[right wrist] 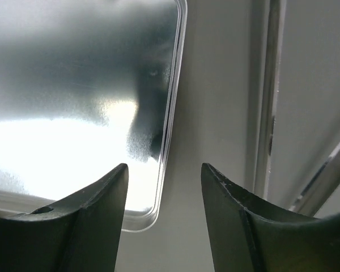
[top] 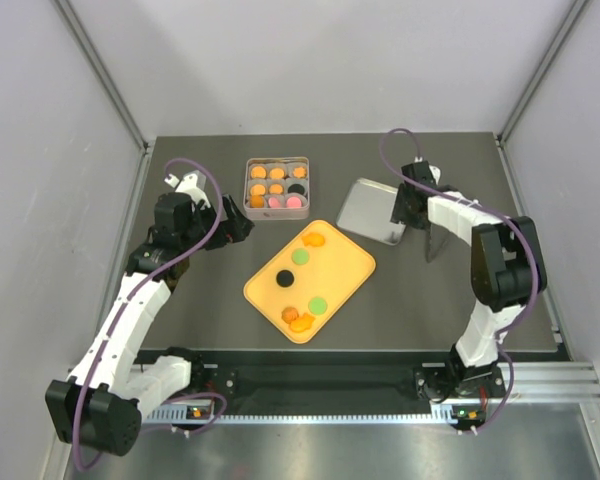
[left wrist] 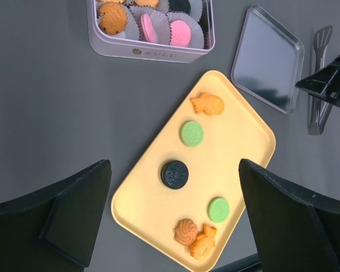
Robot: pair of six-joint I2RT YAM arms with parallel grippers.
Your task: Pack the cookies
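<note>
midway through packing: six cookies (left wrist: 192, 134) loose on tray (left wrist: 241, 122), others in tin (left wrist: 153, 52). left end effector (left wrist: 174, 167) released near tray, right end effector (right wrist: 164, 170) closing at lid (left wrist: 266, 56) beside tongs (left wrist: 316, 113). next, likely: gripping tongs squarely, then lifting one cookie.

A tray (top: 342, 262) sits cornerwise in the middle of the table (top: 200, 300) with six cookies (top: 285, 278) on it: two toward its far corner, one in the middle and three toward its near corner, two of those touching. Just beyond its far-left side stands the tin (left wrist: 150, 52) with more cookies inside, and right of the tin lies the lid (top: 368, 205), with the tongs (top: 432, 243) just right of that. The left gripper (top: 242, 228) hangs left of the tray by the tin's near-left corner, the right gripper (right wrist: 164, 170) over the lid's right edge
</note>
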